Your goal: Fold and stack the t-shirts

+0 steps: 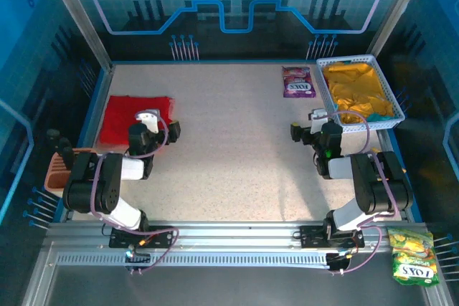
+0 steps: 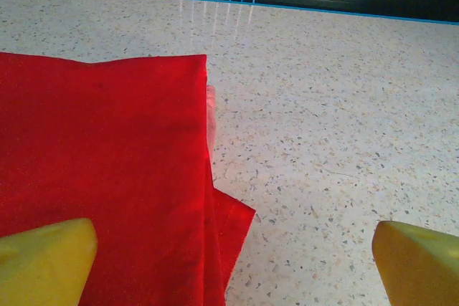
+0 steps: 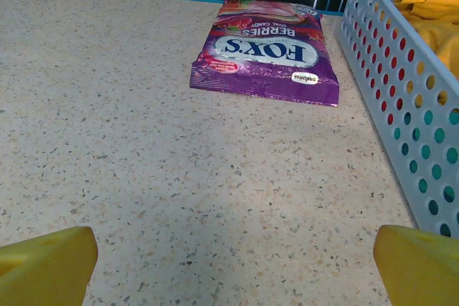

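Top view, counter [image 1: 229,141]: a red t-shirt [image 1: 125,116] lies folded flat at 9 o'clock, near the left edge. A white perforated basket [image 1: 348,59] stands at 2 o'clock. It holds a crumpled yellow t-shirt [image 1: 355,87], with teal cloth [image 1: 381,113] showing along its near side. A purple packet [image 1: 297,82] lies flat at 1 o'clock, just beside the basket's left wall. A yellow-green packet [image 1: 412,254] lies off the counter at 5 o'clock, beyond the right arm's base.

Left end effector [image 1: 148,115]: at the red t-shirt's right edge, jaws spread wide, nothing held. In the left wrist view [image 2: 233,259] one finger [image 2: 43,259] is over the red cloth and the other over bare counter. There is no contact with the cloth.

Right end effector [image 1: 318,116]: at 3 o'clock, just off the basket's near-left corner, jaws fully apart and empty. In its wrist view [image 3: 233,263] bare counter lies between the fingers, the purple packet is at 12 o'clock and the basket wall at 2 o'clock.
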